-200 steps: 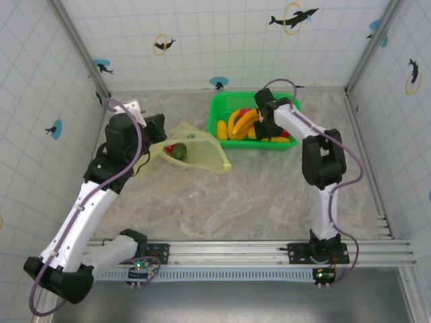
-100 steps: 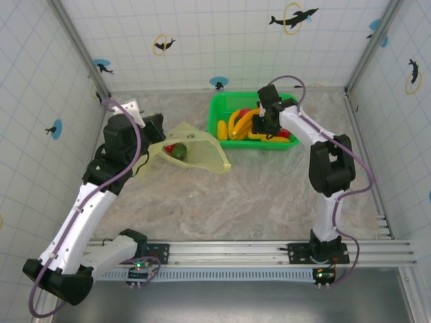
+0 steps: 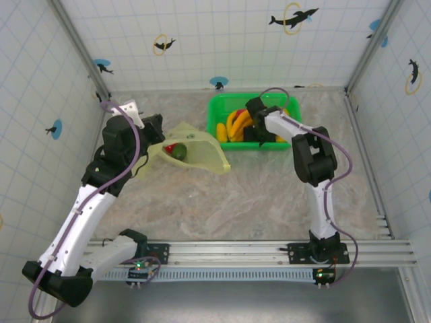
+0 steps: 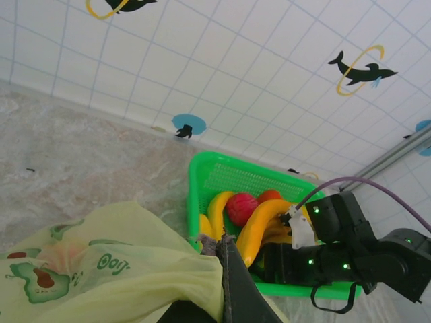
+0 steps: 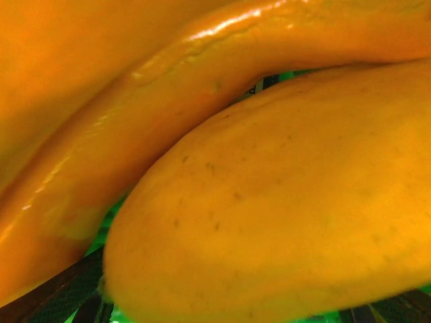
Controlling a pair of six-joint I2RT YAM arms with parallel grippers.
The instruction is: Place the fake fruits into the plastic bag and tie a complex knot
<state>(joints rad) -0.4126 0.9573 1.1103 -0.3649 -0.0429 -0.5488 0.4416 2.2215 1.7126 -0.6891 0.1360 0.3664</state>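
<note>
The pale yellow-green plastic bag lies open at the table's back left, a red fruit and a green one showing through it. My left gripper is shut on its rim; in the left wrist view the closed fingers pinch the film. Yellow-orange bananas and red fruits fill the green basket. My right gripper is down among them. Its wrist camera is pressed close against a rounded orange fruit and a glossy banana, with the open jaws showing at the lower corners.
The rigid green basket stands against the back wall, just right of the bag. Tiled walls with metal corner posts close in the back and sides. Bare marbled table stretches toward the arm bases.
My right gripper has dropped in among the bananas. The left arm and the bag have stayed put.
</note>
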